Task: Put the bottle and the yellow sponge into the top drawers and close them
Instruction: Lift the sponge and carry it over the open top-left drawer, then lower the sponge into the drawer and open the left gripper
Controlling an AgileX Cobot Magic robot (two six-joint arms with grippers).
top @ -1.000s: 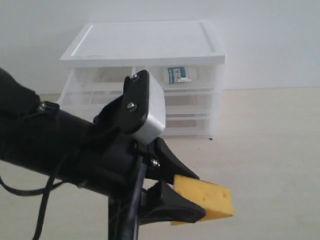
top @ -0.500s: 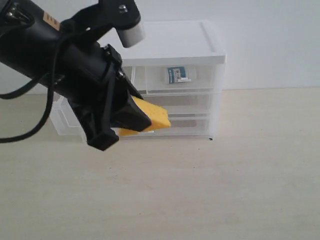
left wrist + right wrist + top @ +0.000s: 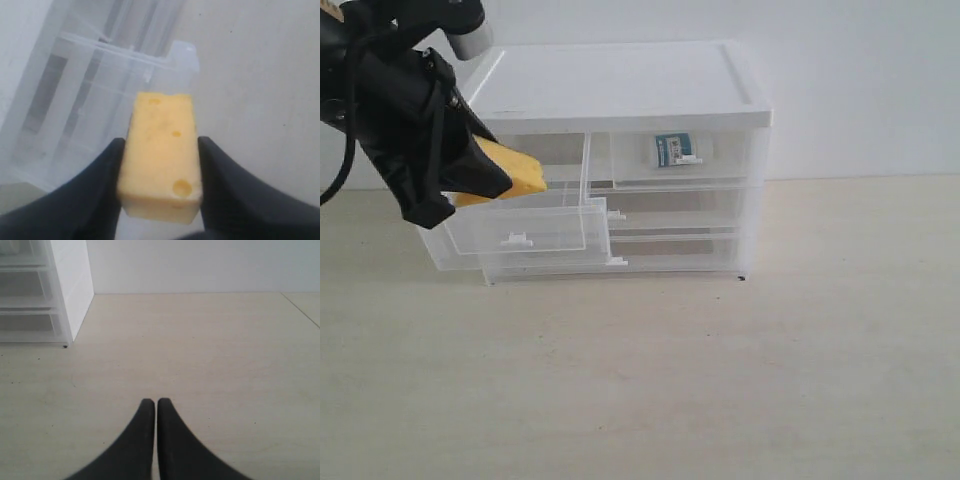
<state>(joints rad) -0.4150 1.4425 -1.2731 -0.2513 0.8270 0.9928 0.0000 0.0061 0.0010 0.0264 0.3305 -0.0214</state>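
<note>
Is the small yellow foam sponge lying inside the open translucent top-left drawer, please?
No, the yellow sponge is clamped in the left gripper, not resting in the open drawer.

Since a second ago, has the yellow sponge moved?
Yes. The yellow sponge went up and left, from below the cabinet to above its open top-left drawer.

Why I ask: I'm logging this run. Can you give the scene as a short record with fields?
sponge: clamped in the left gripper, held at the open drawer, not released
left top drawer: pulled out, open
right top drawer: closed
bottle: lying inside the right top drawer, label showing through its front
right gripper: shut, empty, above the table, off to the cabinet's side
left to do: drop sponge in, close left top drawer
</note>
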